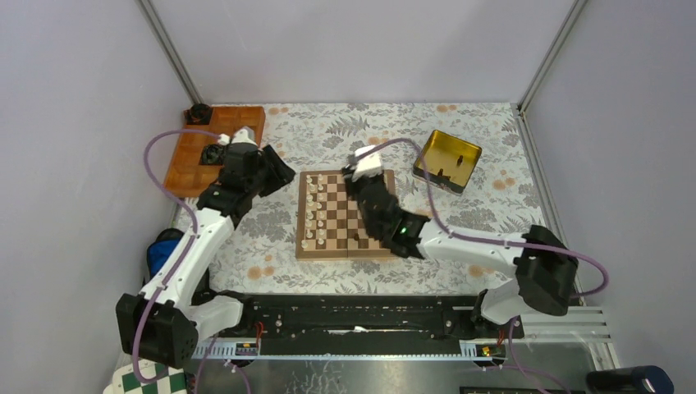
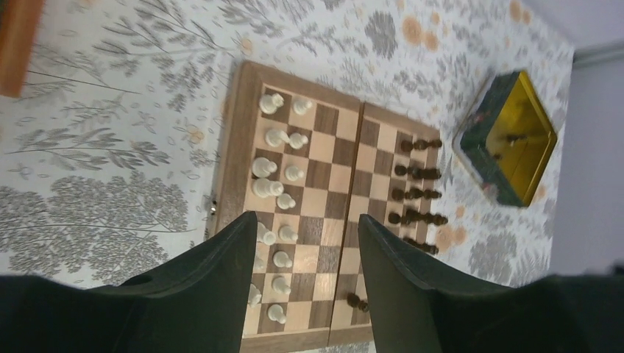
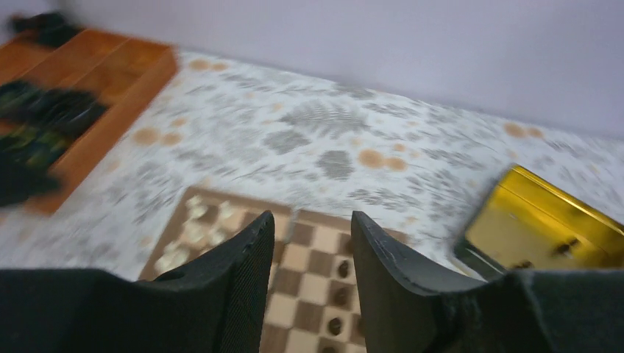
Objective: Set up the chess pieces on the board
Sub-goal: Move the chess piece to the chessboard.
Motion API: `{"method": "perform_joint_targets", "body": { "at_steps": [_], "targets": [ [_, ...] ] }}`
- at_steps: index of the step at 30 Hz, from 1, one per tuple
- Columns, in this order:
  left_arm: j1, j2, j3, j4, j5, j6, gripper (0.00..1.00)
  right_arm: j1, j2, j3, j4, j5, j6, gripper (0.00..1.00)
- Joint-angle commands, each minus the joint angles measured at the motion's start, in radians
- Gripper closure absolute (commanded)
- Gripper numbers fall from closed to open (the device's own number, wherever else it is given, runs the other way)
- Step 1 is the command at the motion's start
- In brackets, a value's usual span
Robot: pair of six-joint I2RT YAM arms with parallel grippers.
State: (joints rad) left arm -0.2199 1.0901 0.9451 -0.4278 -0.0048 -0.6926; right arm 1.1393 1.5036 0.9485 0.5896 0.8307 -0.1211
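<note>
Wooden board (image 1: 328, 254) lies flat, mid-table (image 1: 460, 271). Cream pieces (image 2: 265, 168) fill two rows along one edge, dark pieces (image 2: 416, 194) sit opposite, one dark piece (image 2: 357, 301) stands apart.

Left tool (image 2: 307, 220) jaws parted, arm reaching forward. Right tool (image 3: 313, 217) jaws parted, arm stretched forward-left.

Both claws are black, the left claw (image 2: 302, 287) and the right claw (image 3: 313, 279). Beyond the left claw, the board (image 2: 324, 147) is checkered dark brown and pale tan inside a brown border. It carries cream pieces (image 2: 263, 168) and dark brown pieces (image 2: 416, 194). Further right, the tin (image 2: 515, 158) is gold inside and dark green outside. The table (image 2: 96, 147) has a white cloth patterned with grey ferns and orange flowers. Left of the right claw, the tray (image 3: 110, 81) is orange-brown.
</note>
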Motion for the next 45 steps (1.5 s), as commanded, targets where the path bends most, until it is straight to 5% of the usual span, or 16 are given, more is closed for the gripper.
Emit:
{"method": "perform_joint_targets", "body": {
  "at_steps": [1, 8, 15, 29, 38, 45],
  "targets": [
    [-0.078, 0.073, 0.048, 0.028, 0.025, 0.058, 0.40, -0.204, -0.077, 0.096, -0.225, 0.090, 0.195, 0.52],
    [-0.272, 0.232, 0.117, 0.037, -0.032, 0.120, 0.40, -0.574, -0.072, 0.133, -0.433, -0.024, 0.451, 0.54],
    [-0.402, 0.351, 0.141, 0.062, -0.059, 0.151, 0.42, -0.766, -0.001, 0.144, -0.511, -0.140, 0.588, 0.55],
    [-0.577, 0.549, 0.225, 0.029, -0.112, 0.181, 0.52, -0.842, 0.075, 0.138, -0.494, -0.205, 0.621, 0.57],
    [-0.604, 0.585, 0.217, -0.015, -0.155, 0.131, 0.66, -0.855, 0.069, 0.117, -0.478, -0.217, 0.611, 0.57],
    [-0.623, 0.587, 0.216, -0.054, -0.175, 0.109, 0.66, -0.857, 0.067, 0.106, -0.471, -0.233, 0.616, 0.57]
  ]
}}
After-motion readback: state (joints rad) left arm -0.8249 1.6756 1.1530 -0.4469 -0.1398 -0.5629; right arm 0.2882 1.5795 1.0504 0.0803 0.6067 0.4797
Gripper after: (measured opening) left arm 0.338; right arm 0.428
